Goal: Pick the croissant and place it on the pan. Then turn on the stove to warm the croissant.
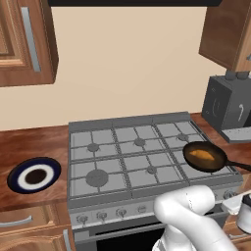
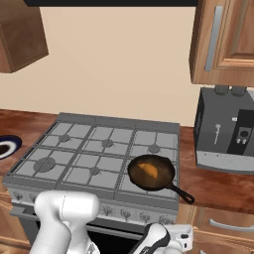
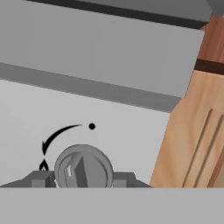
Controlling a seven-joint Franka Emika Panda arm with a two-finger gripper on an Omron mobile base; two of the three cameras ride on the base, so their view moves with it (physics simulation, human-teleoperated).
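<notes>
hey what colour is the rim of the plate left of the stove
Dark blue rim, white ring inside, on the plate; best in the left base view.

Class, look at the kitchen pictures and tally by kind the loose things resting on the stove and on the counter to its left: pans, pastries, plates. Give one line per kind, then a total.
Pans: 1, the pan on the stove's front right burner.
Pastries: 1, the croissant lying in that pan.
Plates: 1, the blue-rimmed plate on the counter left of the stove.
Total: 3

No readable words or numbers, on the stove (image 3: 109,127) front panel just above the gripper (image 3: 82,180) a black curved arrow, a dot, a small flame sign beside the knob (image 3: 83,168)
</notes>
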